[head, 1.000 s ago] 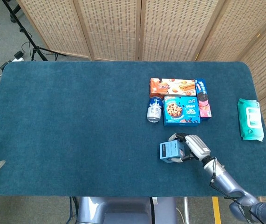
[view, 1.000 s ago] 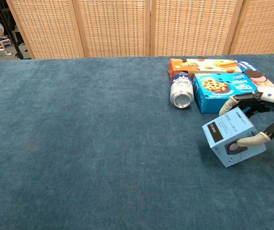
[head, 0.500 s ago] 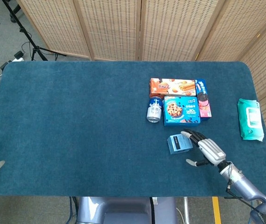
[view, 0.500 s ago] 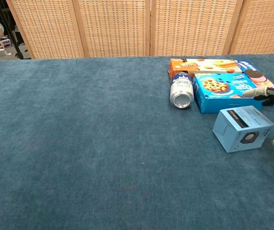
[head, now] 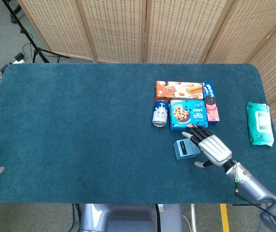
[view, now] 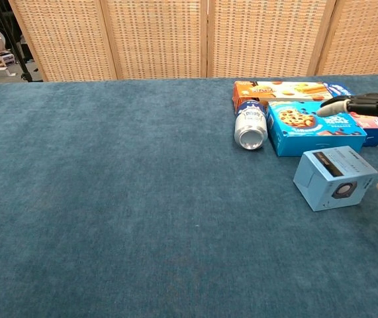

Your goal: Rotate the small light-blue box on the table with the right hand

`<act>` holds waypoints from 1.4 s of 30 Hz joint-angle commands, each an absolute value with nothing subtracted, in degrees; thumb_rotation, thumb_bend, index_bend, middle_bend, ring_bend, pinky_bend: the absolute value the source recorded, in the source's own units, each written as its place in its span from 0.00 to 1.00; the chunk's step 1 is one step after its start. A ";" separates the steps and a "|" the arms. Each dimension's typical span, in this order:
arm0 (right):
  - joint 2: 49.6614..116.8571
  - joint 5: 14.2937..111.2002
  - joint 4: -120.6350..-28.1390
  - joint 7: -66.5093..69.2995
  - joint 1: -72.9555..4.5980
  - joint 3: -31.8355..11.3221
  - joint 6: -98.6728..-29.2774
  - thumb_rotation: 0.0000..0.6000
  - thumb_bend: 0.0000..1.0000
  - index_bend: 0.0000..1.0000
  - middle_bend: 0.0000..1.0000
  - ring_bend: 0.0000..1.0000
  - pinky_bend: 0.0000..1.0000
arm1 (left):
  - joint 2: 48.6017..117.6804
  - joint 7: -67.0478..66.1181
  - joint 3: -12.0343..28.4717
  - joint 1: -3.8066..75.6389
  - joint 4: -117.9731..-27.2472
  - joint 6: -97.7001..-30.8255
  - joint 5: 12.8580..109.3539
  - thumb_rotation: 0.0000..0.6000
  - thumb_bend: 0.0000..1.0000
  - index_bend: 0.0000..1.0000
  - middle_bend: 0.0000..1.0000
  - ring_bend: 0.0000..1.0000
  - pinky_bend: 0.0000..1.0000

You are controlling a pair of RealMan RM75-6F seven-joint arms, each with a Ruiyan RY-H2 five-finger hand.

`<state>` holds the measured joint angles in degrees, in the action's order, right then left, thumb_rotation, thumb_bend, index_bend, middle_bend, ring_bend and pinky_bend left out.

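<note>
One light-blue box (head: pixel 186 149) lies skewed.

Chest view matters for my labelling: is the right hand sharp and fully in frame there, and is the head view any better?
Chest view: the right hand is cut off by the right edge, its fingers slightly soft. Head view: the whole hand shows beside the small light-blue box, evenly lit, without glare.

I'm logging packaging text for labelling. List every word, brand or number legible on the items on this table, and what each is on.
None can be read with certainty.
Small light-blue box: dark label strip, print too small.
Blue cookie box: lettering blurred.
Orange wafer box: blurred.
Silver-blue can: script logo, illegible.
Green wipes pack: label unreadable.
</note>
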<state>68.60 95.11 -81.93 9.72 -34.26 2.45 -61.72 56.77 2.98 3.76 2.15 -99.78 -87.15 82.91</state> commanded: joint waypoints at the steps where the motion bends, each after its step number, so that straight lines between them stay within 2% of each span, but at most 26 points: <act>1: 65.30 89.51 -88.85 -0.24 -38.37 -0.42 -53.09 1.00 0.00 0.00 0.00 0.00 0.04 | 56.75 3.09 3.83 2.22 -99.66 -86.95 82.67 1.00 0.00 0.00 0.00 0.00 0.00; 8: 63.17 76.93 -96.27 -14.49 -41.41 -2.58 -44.23 1.00 0.00 0.00 0.00 0.00 0.04 | 56.62 3.50 4.05 2.45 -99.45 -86.38 82.06 1.00 0.00 0.00 0.00 0.00 0.00; 16: 63.46 65.56 -100.10 -25.86 -44.47 -2.37 -41.44 1.00 0.00 0.00 0.00 0.00 0.04 | 56.50 3.86 4.14 2.44 -99.32 -86.38 81.97 1.00 0.00 0.00 0.00 0.00 0.00; 24: 66.87 63.64 -97.70 -32.13 -46.22 -1.36 -42.98 1.00 0.01 0.00 0.00 0.00 0.04 | 56.50 3.93 4.18 2.46 -99.21 -86.28 81.79 1.00 0.00 0.00 0.00 0.00 0.00; 31: 68.33 61.60 -96.95 -34.89 -46.91 -0.54 -43.59 1.00 0.04 0.01 0.06 0.00 0.04 | 56.52 3.94 4.31 2.61 -99.08 -85.97 81.45 1.00 0.00 0.00 0.00 0.00 0.00; 37: 69.91 62.83 -95.33 -34.44 -46.73 0.06 -44.59 1.00 0.05 0.13 0.17 0.09 0.21 | 56.52 3.82 4.30 2.69 -99.08 -85.76 81.37 1.00 0.00 0.00 0.00 0.00 0.00; 42: 72.04 67.83 -91.54 -31.31 -45.62 0.61 -46.22 1.00 0.11 0.22 0.26 0.17 0.26 | 56.60 3.58 4.25 2.75 -99.12 -85.66 81.37 1.00 0.00 0.00 0.00 0.00 0.00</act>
